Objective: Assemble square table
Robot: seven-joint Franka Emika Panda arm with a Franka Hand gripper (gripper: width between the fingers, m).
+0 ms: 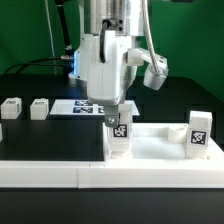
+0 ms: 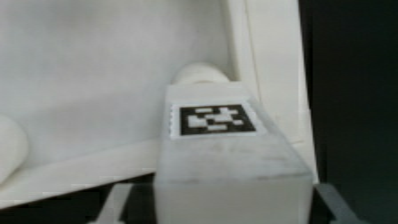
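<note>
The hand (image 1: 113, 108) is closed partway on a small white leg (image 1: 119, 135), and the leg is held upright in it. A black-and-white tag (image 1: 120, 128) is seen on the leg's side, turned toward the exterior view. The leg is held down onto the big white square slab (image 1: 55, 160), which is laid flat along the counter (image 1: 60, 125) edge nearest the exterior view. In the wrist view the leg is seen just beside the slab's raised rim (image 2: 270, 60), with a round socket (image 2: 201, 75) right behind it. Whether the leg is set into a socket cannot be told. A second leg (image 1: 199, 132) is stood upright at the slab's corner on the exterior view's right. Two loose legs (image 1: 10, 107) (image 1: 38, 108) are left on the counter, well apart from the slab, toward the exterior view's left. The marker board (image 1: 72, 106) is laid on the counter behind the hand.
</note>
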